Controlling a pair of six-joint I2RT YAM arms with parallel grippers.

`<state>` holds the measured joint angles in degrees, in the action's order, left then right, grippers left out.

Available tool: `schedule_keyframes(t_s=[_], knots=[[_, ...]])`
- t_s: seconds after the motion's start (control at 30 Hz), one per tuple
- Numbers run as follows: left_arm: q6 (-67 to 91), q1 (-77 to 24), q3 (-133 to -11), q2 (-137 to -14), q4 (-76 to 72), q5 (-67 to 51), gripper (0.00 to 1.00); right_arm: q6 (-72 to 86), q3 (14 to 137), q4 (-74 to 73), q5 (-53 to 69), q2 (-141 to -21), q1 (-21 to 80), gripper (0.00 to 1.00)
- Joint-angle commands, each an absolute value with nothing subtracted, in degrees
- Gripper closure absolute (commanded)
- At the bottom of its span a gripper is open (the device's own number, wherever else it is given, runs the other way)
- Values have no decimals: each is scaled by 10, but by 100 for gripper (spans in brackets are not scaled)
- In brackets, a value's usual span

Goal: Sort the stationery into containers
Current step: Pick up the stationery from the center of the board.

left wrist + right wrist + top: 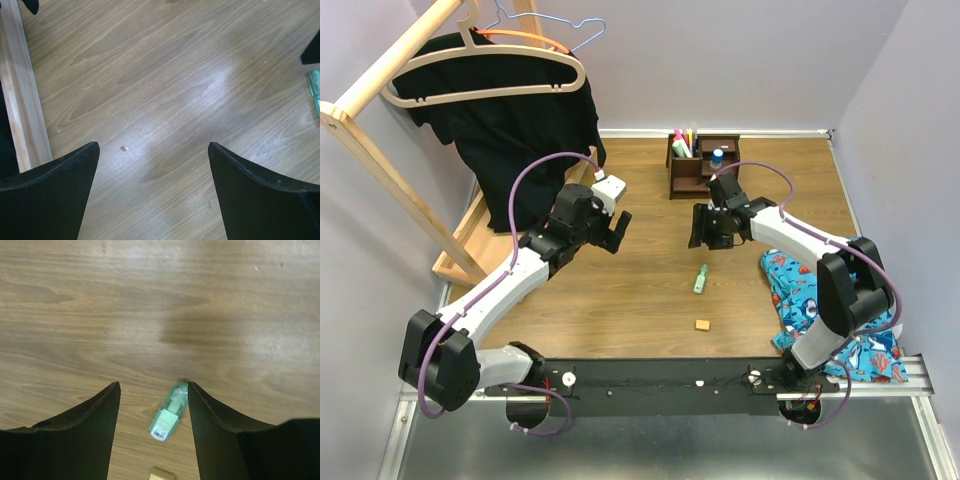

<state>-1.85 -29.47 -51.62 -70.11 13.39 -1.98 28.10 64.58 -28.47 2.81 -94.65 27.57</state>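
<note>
A green highlighter (701,278) lies flat on the wooden table, with a small orange-yellow eraser block (702,324) nearer the front. The dark brown organizer (692,172) stands at the back; it holds upright highlighters and pens (682,143) and a blue-capped tube (717,157). My right gripper (701,238) is open and empty, above and just behind the highlighter. In the right wrist view the highlighter (169,412) lies between the open fingers (154,384), close to the right one, with the eraser (162,474) at the bottom edge. My left gripper (618,233) is open and empty over bare table (153,145).
A blue fish-print cloth (815,300) lies at the right under the right arm. A light wooden clothes rack base (470,240) with a black garment (510,130) and hangers stands at the back left. Its base edge shows in the left wrist view (20,100).
</note>
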Motion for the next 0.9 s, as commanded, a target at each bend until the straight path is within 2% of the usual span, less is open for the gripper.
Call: schedule_keyframes(t_s=[0.0,0.23,0.37,0.63,0.87], knots=[[-10,-295,-517,-685,136,-18,1,323,658,-359,-31,-930,291,41],[-5,-299,-517,-681,138,-19,1,387,666,-379,-28,-968,339,42],[-2,-297,-512,-672,146,-22,1,425,686,-416,-66,-993,351,42],[17,-280,-503,-665,147,-28,1,483,695,-473,-117,-988,374,41],[23,-278,-511,-681,153,-32,1,513,666,-492,-101,-977,383,42]])
